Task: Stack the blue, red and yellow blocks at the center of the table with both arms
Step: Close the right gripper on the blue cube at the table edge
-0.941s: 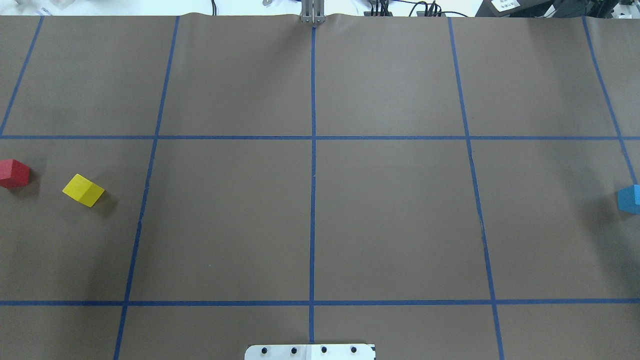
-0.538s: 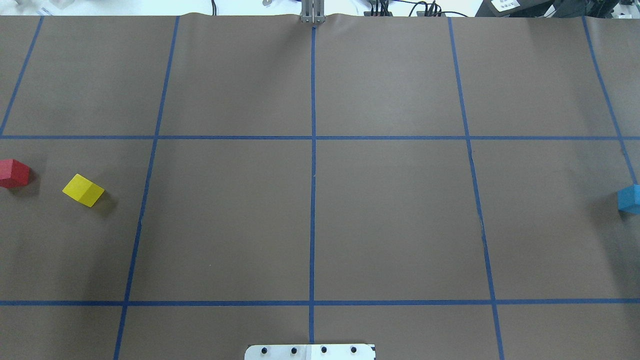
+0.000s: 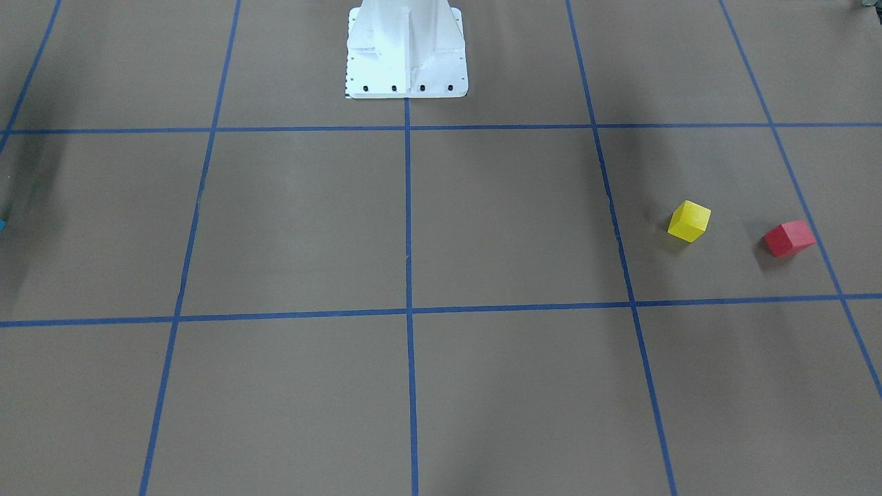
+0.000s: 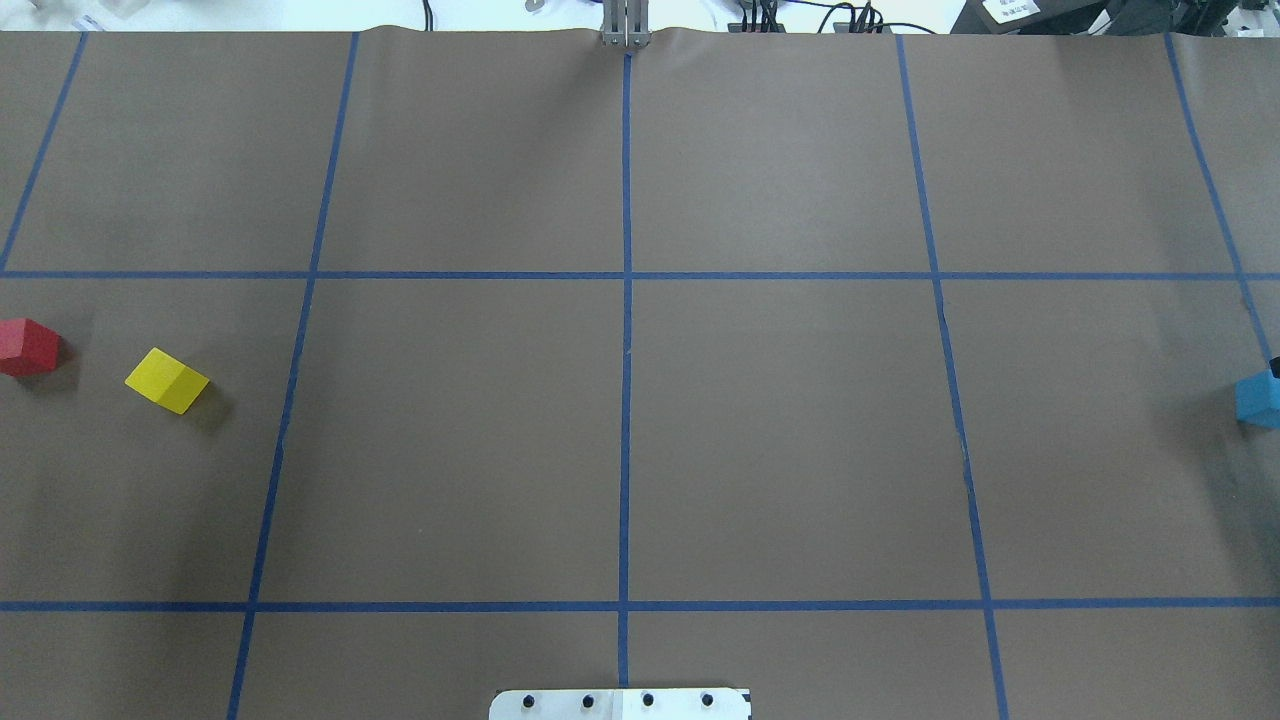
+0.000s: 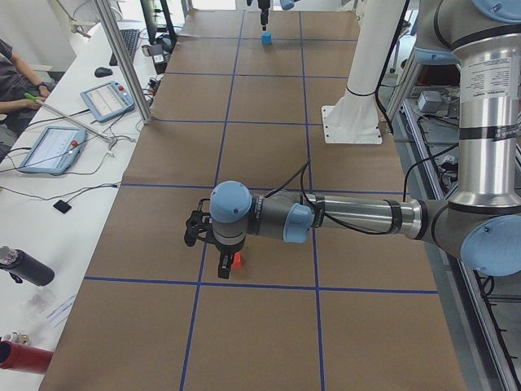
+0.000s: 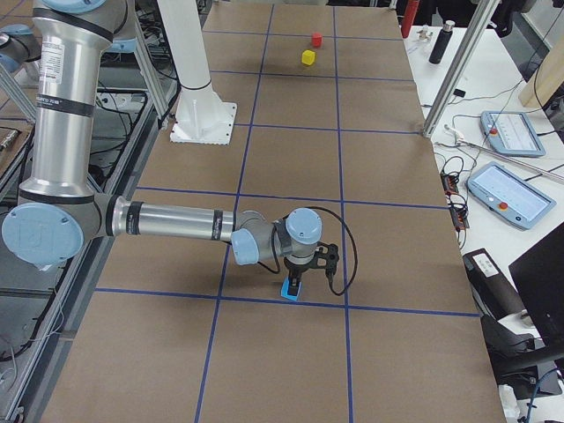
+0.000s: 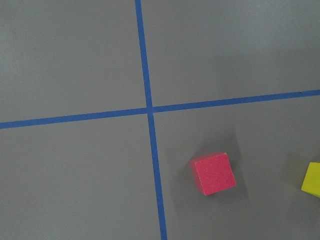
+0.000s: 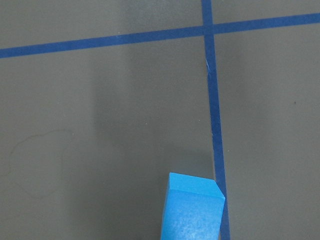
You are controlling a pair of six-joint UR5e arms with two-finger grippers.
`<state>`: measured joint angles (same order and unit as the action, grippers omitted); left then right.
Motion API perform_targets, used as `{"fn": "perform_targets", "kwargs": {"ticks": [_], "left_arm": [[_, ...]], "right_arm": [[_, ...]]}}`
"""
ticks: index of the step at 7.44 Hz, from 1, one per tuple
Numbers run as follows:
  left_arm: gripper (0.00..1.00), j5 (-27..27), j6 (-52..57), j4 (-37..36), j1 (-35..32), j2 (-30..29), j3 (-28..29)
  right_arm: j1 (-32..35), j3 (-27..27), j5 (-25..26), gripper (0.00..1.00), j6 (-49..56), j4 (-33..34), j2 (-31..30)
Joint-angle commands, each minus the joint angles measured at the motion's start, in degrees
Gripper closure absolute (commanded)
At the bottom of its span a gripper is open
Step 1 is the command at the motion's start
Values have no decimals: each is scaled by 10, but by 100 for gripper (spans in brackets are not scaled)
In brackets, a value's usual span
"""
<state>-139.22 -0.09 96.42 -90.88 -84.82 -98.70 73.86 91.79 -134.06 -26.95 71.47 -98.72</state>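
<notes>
The red block [image 4: 28, 347] and the yellow block [image 4: 166, 380] lie at the table's far left. The blue block [image 4: 1258, 398] lies at the far right edge. My left gripper [image 5: 226, 265] hangs low beside the red block [image 5: 237, 261] in the exterior left view; it is open. My right gripper [image 6: 295, 280] hangs just over the blue block [image 6: 292, 290] in the exterior right view; it is open. The left wrist view shows the red block [image 7: 214, 173] and the yellow block [image 7: 312, 179], with no fingers. The right wrist view shows the blue block [image 8: 192, 212].
The white robot base [image 3: 405, 52] stands at the table's near middle edge. Blue tape lines [image 4: 625, 400] divide the brown table cover into squares. Operators' tablets [image 6: 511, 194] and cables lie on the white bench beyond the table's far edge.
A small dark tip of the right gripper now shows at the overhead view's right edge, just above the blue block. The three blocks have not moved.
</notes>
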Motion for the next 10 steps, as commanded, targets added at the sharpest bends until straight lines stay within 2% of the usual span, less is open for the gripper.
{"fn": "perform_targets", "kwargs": {"ticks": [1, 3, 5, 8, 9, 10], "left_arm": [[1, 0, 0, 0, 0, 0, 0], [0, 0, -2, 9, 0, -1, 0], [0, 0, -4, 10, 0, 0, -1], [0, 0, -4, 10, 0, -1, -4], [0, 0, -4, 10, 0, -1, -5], [0, 0, -4, 9, 0, 0, -8]], "right_arm": [[-14, -20, 12, 1, -15, 0, 2], [-14, -55, 12, 2, -16, -35, 3], [-19, -100, 12, 2, -51, -104, 12], [-34, -104, 12, 3, -87, -127, 15], [-36, -108, 13, 17, -88, -127, 15], [-37, -108, 12, 81, -102, -127, 15]]}}
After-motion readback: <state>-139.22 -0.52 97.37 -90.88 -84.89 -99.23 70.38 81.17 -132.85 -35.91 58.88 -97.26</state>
